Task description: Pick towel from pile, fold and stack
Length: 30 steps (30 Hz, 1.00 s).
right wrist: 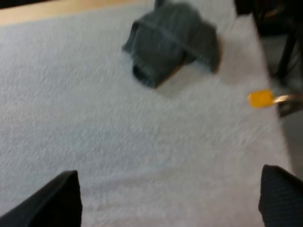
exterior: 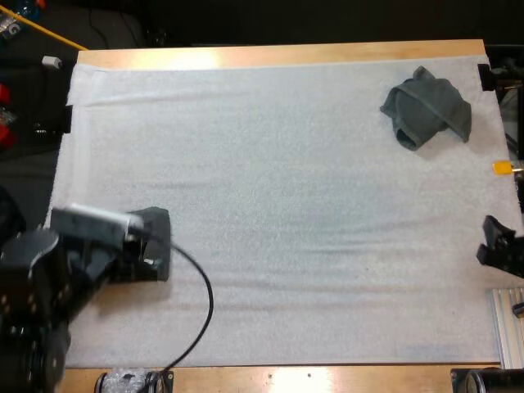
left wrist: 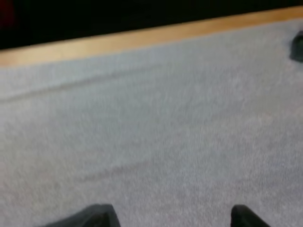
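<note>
One crumpled dark grey-green towel (exterior: 426, 110) lies on the white mat (exterior: 286, 213) near its far right corner. My right gripper (exterior: 497, 243) hangs at the mat's right edge, well short of the towel. In the right wrist view its fingers (right wrist: 54, 203) stand wide apart over bare mat, with the towel (right wrist: 170, 42) ahead of them. My left gripper (exterior: 154, 244) is held high over the near left part of the mat, far from the towel. Its fingertips (left wrist: 97, 217) are spread with nothing between them, and a dark bit of the towel (left wrist: 298, 45) shows far off by the table's far edge.
The wooden table edge (exterior: 278, 56) runs along the far side, with dark space beyond it. A metal rail (exterior: 508, 327) stands off the mat's near right corner. An orange mark (right wrist: 260, 98) lies to the right of the towel.
</note>
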Each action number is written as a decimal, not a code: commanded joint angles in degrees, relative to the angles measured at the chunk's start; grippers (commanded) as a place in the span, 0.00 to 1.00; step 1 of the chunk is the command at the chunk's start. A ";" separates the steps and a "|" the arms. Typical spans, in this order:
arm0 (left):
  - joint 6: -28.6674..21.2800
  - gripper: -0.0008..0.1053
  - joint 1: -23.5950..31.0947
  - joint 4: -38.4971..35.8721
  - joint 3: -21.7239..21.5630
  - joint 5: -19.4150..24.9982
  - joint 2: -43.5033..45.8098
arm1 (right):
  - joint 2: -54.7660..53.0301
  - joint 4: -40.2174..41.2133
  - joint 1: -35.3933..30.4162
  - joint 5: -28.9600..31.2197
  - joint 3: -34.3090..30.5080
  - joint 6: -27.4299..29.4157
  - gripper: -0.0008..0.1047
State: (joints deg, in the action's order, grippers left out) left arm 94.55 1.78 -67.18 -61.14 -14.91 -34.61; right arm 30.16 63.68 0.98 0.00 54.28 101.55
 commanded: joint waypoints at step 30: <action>-2.47 0.48 -0.25 -9.53 11.62 0.10 36.18 | -26.19 5.19 -0.17 0.00 -1.43 2.19 0.71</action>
State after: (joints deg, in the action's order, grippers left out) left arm 92.29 1.78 -76.07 -49.56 -14.91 0.63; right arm 4.23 68.89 0.98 0.00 52.99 103.58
